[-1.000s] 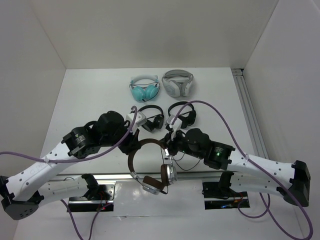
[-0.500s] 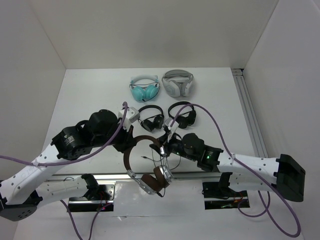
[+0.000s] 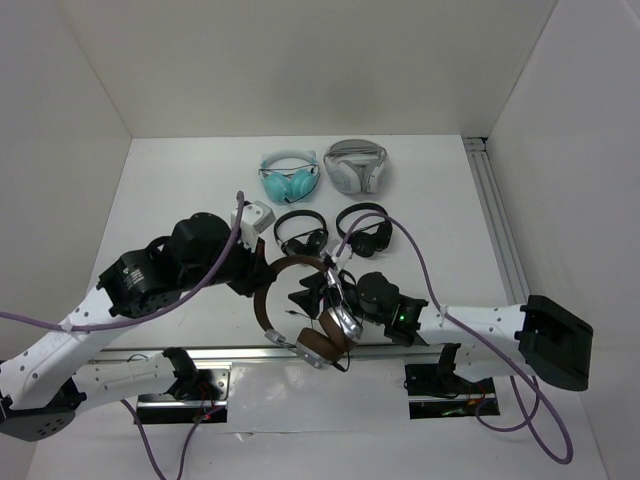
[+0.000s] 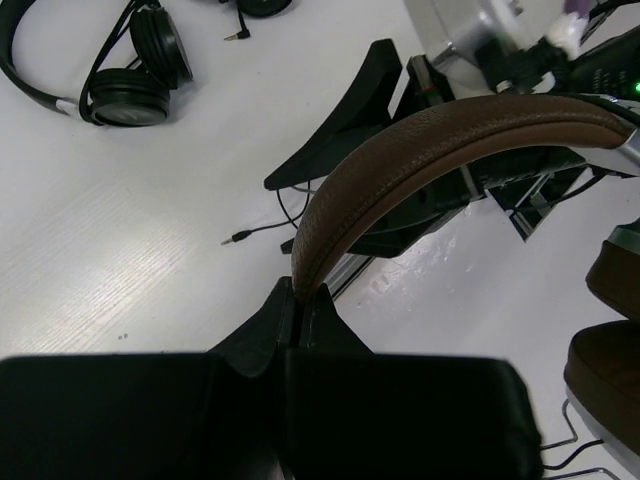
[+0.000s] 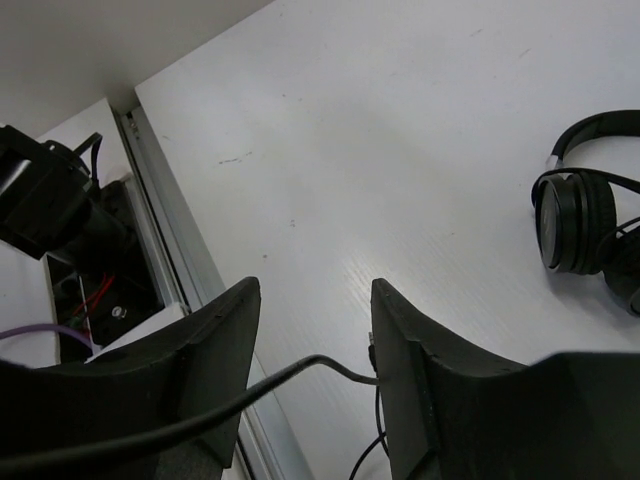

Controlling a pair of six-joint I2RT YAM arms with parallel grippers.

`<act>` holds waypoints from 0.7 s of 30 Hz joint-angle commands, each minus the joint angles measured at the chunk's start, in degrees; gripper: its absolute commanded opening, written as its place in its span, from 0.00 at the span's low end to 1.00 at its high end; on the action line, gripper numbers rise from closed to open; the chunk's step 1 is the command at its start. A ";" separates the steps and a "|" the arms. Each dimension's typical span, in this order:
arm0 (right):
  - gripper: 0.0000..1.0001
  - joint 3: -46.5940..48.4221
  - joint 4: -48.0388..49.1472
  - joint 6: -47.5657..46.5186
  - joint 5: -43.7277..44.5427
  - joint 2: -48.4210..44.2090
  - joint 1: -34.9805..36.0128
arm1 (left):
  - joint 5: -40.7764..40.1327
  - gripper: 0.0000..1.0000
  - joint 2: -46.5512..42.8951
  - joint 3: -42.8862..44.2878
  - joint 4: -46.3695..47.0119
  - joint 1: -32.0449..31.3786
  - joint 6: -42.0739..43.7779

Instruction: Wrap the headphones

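The headphones (image 3: pixel 335 322), with a dark brown headband and silver-and-brown ear cups, hang tilted above the table's near edge. My left gripper (image 3: pixel 262 280) is shut on the headband (image 4: pixel 440 150), with the band's middle pinched between its jaws. The ear cups (image 4: pixel 610 330) hang at the right of the left wrist view. My right gripper (image 3: pixel 305 298) is open just right of the headband. The thin black cable (image 5: pixel 320 365) runs across the gap between its fingers and touches the right finger (image 5: pixel 410 380). The cable's plug (image 4: pixel 235 238) lies on the table.
Two small black headphones (image 3: pixel 302 235) (image 3: pixel 365 228) lie just behind the grippers. Teal headphones (image 3: pixel 285 180) and white-grey headphones (image 3: pixel 355 165) lie further back. A metal rail (image 3: pixel 200 355) runs along the near edge and another rail (image 3: pixel 495 220) along the right side.
My left gripper has swung the headphones so the ear cups moved up and to the right. My right gripper has moved left and toward the near edge, in under the headband.
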 commanded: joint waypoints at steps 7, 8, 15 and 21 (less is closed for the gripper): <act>0.56 -0.36 10.91 1.12 -0.41 5.76 -1.05 | -2.99 0.00 -0.58 6.32 3.08 0.03 -5.18; 0.56 -1.57 11.62 1.64 -0.41 6.64 -1.06 | -4.13 0.00 -0.58 7.20 3.07 0.03 -5.19; 0.51 -4.84 20.85 4.80 -2.25 12.87 -2.90 | -8.87 0.00 -1.64 9.58 2.54 0.03 -9.13; 0.41 -3.70 22.43 5.34 -3.31 17.10 -2.90 | -16.77 0.00 -1.64 13.70 -0.08 0.03 -13.70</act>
